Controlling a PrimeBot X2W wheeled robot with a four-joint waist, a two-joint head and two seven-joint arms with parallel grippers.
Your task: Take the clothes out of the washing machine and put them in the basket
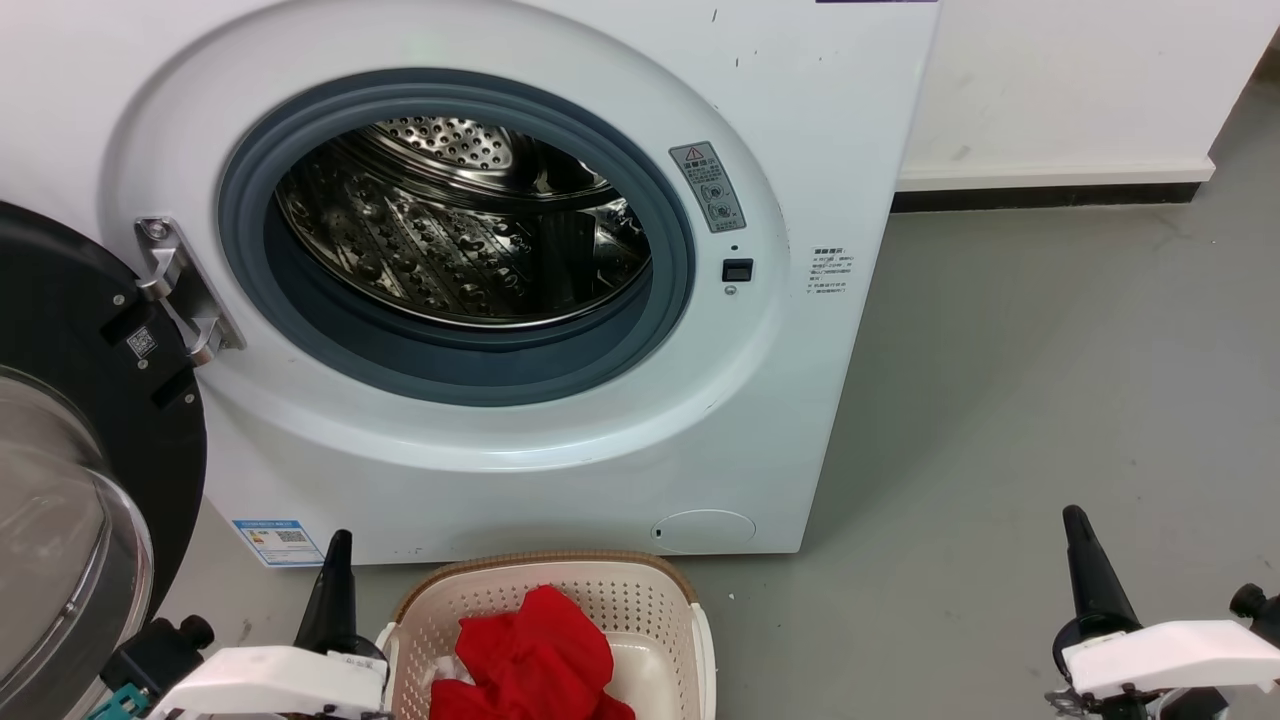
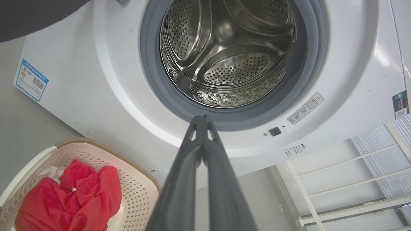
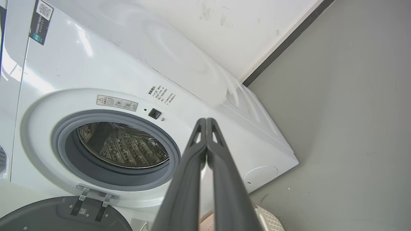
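Our left gripper (image 2: 202, 123) has its two dark fingers pressed flat together with nothing between them, and it hangs just beside the basket (image 1: 545, 562), at the basket's left wall. Our right gripper (image 3: 206, 125) is likewise pressed together and empty, but it sits well apart from the basket, out over bare floor (image 1: 1050, 380) on the basket's right. So the left arm is plainly the nearer one to the basket. The clothes (image 1: 535, 650) lie inside the basket, down and to the right of the left fingers, heaped against the basket's near-left part. They are a crumpled bright red mound with a scrap of white showing at its left edge. We can read no lettering on it, and bunched like this it has no long axis we could name. Beyond the basket's far rim stands the washing machine (image 1: 800, 150), close to the rim, with its door (image 1: 60, 400) swung open to the basket's left. Above and behind the basket the drum (image 1: 460, 240) shows perforated steel and no fabric that we can see. We judge the transfer done, and any coming move is at most a check of the drum's hidden lower front.
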